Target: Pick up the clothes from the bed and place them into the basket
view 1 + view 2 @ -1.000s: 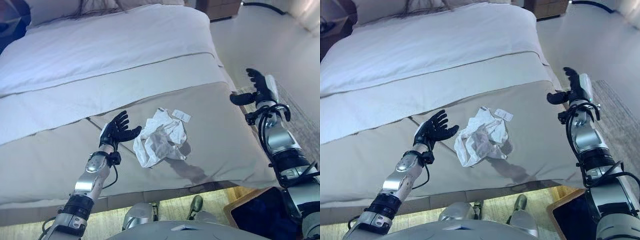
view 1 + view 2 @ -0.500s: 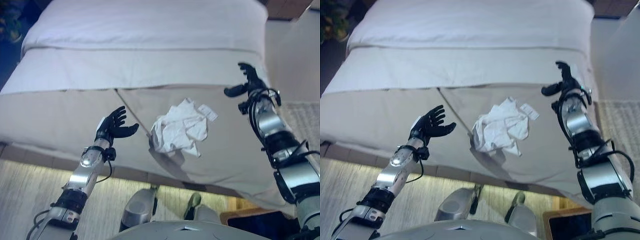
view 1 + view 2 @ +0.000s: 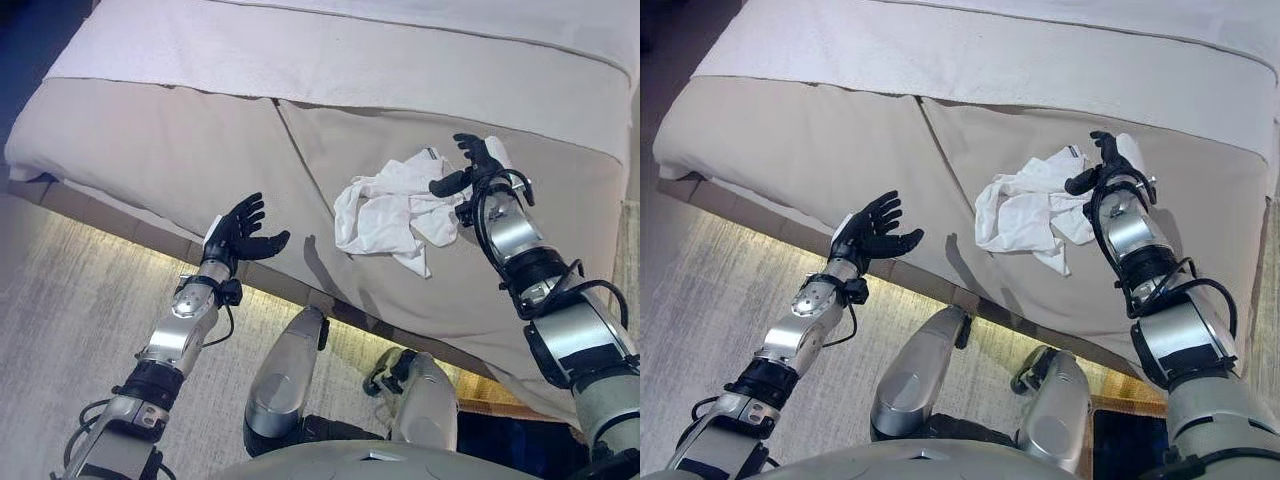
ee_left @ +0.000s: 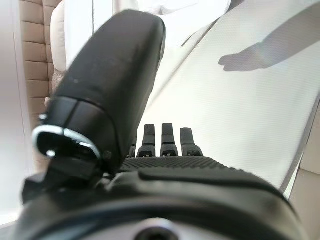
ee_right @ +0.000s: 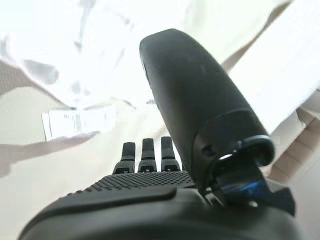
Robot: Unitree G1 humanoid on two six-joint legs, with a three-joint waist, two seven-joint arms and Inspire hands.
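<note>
**A:** On the bed, left eye view first. White clothes lie crumpled on the tan cover, near the foot edge. Right hand sits at the heap's far-right side, fingers straight, thumb out toward the cloth. Touching or just above, I can't tell.

**B:** And the left hand?

**A:** Well apart from the heap, over the bed's edge, palm turned inward, fingers spread, nothing in it. My reading: the right hand alone is going for the heap, while the left stays clear.

**B:** Right eye view add anything?

**A:** Same layout. Right hand overlaps the cloth's right edge; the white piece just beside it is the hand's own back shell. Left hand empty, fanned. No basket clearly in sight, only a dark shape at the lower right I can't identify.

**B:** Left wrist view?

**A:** Thumb stands up straight, fingertips in a straight row, bare bed cover beyond them. No cloth near that hand.

**B:** Right wrist view?

**A:** Thumb raised, fingertips straight. Past them the white clothes and the label lie on the cover. Nothing pinched.

**B:** So the stage is?

**A:** Judging it as approach: clothes not yet grasped. Loose cloth will likely slump, so the fingers need to curl into a thick fold.
</note>
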